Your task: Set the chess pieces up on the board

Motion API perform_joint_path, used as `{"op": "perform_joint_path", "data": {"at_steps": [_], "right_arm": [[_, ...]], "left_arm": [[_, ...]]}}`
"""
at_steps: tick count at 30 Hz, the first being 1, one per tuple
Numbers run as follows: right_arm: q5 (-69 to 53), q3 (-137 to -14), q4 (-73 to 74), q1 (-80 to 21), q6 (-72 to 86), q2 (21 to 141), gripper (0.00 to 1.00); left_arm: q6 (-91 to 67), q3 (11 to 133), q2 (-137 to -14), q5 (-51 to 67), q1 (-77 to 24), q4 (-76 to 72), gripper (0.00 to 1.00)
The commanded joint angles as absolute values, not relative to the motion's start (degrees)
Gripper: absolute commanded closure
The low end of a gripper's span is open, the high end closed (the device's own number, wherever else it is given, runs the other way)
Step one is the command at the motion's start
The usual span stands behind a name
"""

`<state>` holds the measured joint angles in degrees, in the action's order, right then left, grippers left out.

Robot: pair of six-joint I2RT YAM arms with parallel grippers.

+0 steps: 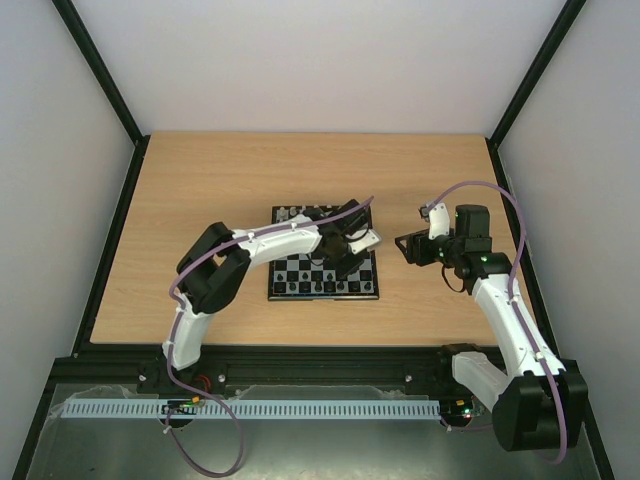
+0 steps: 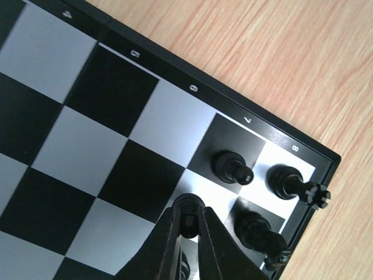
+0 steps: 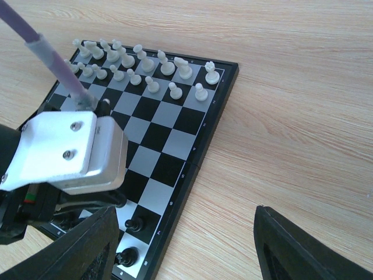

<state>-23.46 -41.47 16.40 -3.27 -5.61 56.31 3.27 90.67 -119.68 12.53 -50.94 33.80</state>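
Top view: a wooden table [image 1: 200, 200] with a small checkered board [image 1: 300, 275] near its middle. Your two arms reach in from the near edge.

Your left arm stretches across the board. The left gripper [image 2: 187, 204] is low over the board's near right corner area. Its jaws are pinched shut on a small black piece [image 2: 187, 217]. That piece sits over a pale square, one square in from each of the two rims that meet at the corner.

The left wrist view shows four more black pieces standing close by, one partly hidden behind the jaws:
- A pawn [image 2: 232, 166] stands on the dark square just beside the held piece, against the numbered rim.
- A taller piece [image 2: 294, 184] stands on the pale corner square.
- Another piece [image 2: 262, 233] stands on the dark square next to that corner, along the other rim.

You cannot tell from here whether the held piece touches the board.

Your right gripper [image 3: 186, 213] hangs over bare table just beside the board's right rim. Its jaws are spread wide and hold nothing.

The right wrist view looks along the board. The white pieces [image 3: 185, 69] stand in two tidy rows at the far end. The middle squares are bare. The left gripper's pale housing hides part of the near end. Two black pieces show at the near corner beneath it.
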Motion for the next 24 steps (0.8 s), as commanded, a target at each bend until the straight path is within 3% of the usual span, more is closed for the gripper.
{"op": "perform_joint_path", "data": {"at_steps": [1, 19, 24], "right_arm": [[-23.79, -41.22, 17.05, -2.99, -6.15, 56.34, 0.36], [-23.87, -41.22, 17.10, -3.01, -6.15, 56.08, 0.36], [-23.83, -41.22, 17.16, -2.99, -6.15, 55.99, 0.36]], "left_arm": [[4.46, 91.05, -119.54, 13.92, -51.45, 36.75, 0.90], [4.98, 92.17, -121.04, 13.73, -52.77, 37.91, 0.87], [4.73, 92.70, -121.47, 12.64, -53.25, 37.89, 0.78]]}}
